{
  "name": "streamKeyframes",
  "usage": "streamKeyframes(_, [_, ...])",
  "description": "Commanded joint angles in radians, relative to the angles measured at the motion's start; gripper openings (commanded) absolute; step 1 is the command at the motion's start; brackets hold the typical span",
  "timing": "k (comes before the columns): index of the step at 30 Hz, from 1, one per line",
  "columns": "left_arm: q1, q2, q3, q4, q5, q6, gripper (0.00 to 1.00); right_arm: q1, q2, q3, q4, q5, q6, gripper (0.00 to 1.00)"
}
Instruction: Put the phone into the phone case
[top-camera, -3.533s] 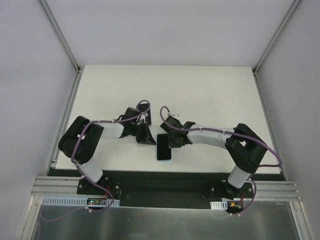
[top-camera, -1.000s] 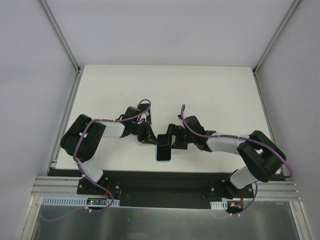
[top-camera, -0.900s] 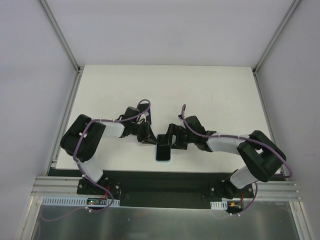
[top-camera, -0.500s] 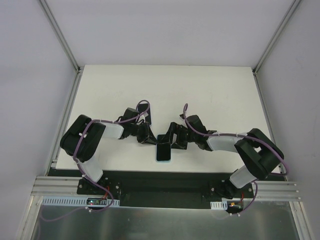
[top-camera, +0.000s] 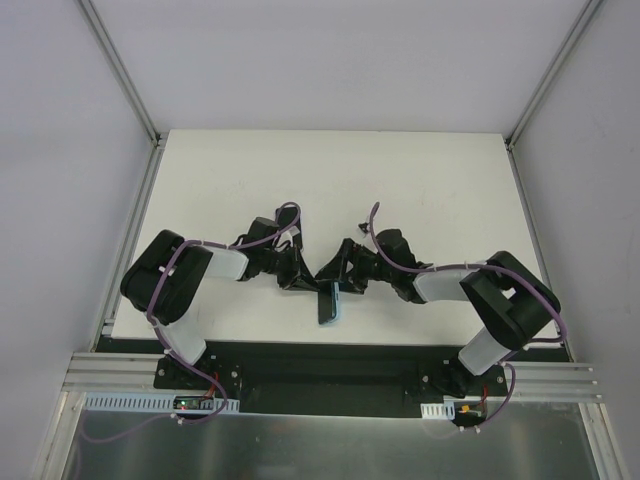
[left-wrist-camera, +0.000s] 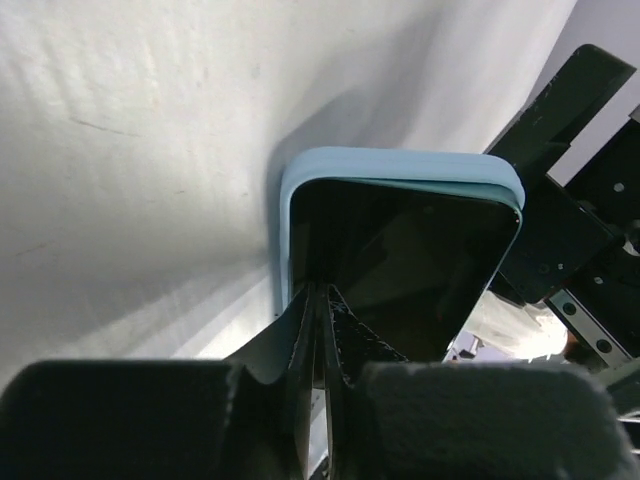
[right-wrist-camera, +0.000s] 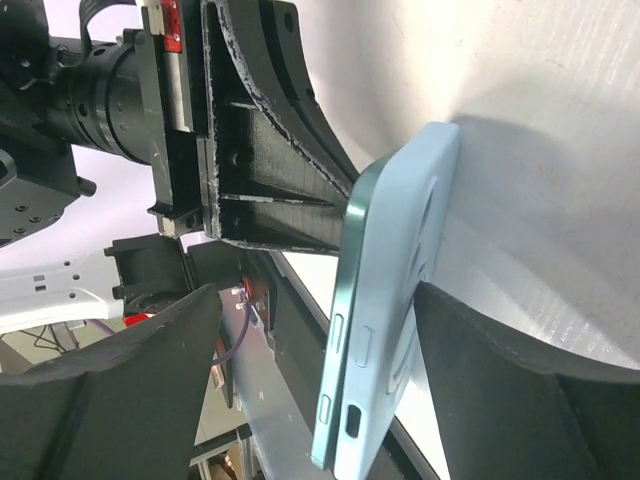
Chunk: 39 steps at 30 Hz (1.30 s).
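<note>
Top view, lower centre: both arms meet over a white table (top-camera: 420, 190). The left gripper (top-camera: 298, 277) has its jaws drawn nearly together. In the left wrist view its tips rest against the lower left of the phone (left-wrist-camera: 400, 260), but whether they nip the rim cannot be told. The phone's black glass lies inside the blue case (right-wrist-camera: 400, 260). The pair is tipped up on one long edge at the middle of the frame, just above the table's near border. Its upper right corner appears not quite seated. The right gripper (top-camera: 344, 277) stands wide, with fingers (right-wrist-camera: 110, 400) on either side of the upended case and no clear contact.

Handling: the phone is probably stiff, smooth and light, and the glass is likely slippery and easily scratched. The case looks flexible at the rim. Hold is best taken across the long edges, with pressure near the corners rather than mid-screen.
</note>
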Motion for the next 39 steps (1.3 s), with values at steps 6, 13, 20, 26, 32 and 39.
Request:
streamKeyframes(6, [-0.025, -0.021, 0.038, -0.04, 0.055, 0.041, 0.03, -0.041, -0.048, -0.021, -0.021, -0.036, -0.065, 0.62])
streamKeyframes(13, [-0.025, -0.032, 0.063, -0.101, 0.041, 0.067, 0.03, -0.044, -0.079, 0.011, -0.176, 0.014, -0.138, 0.28])
streamKeyframes(20, [-0.02, -0.058, 0.06, -0.129, 0.018, 0.084, 0.06, -0.052, -0.057, 0.045, -0.27, 0.019, -0.195, 0.03])
streamKeyframes(26, [0.049, -0.146, 0.07, -0.23, 0.007, 0.142, 0.23, -0.076, -0.099, 0.045, -0.279, -0.039, -0.246, 0.01])
streamKeyframes(32, [0.103, -0.311, 0.063, -0.245, 0.076, 0.184, 0.58, -0.099, -0.244, 0.064, -0.297, -0.176, -0.353, 0.01])
streamKeyframes(39, [0.098, -0.425, 0.076, -0.203, 0.209, 0.217, 0.68, -0.133, -0.338, 0.12, -0.299, -0.295, -0.333, 0.01])
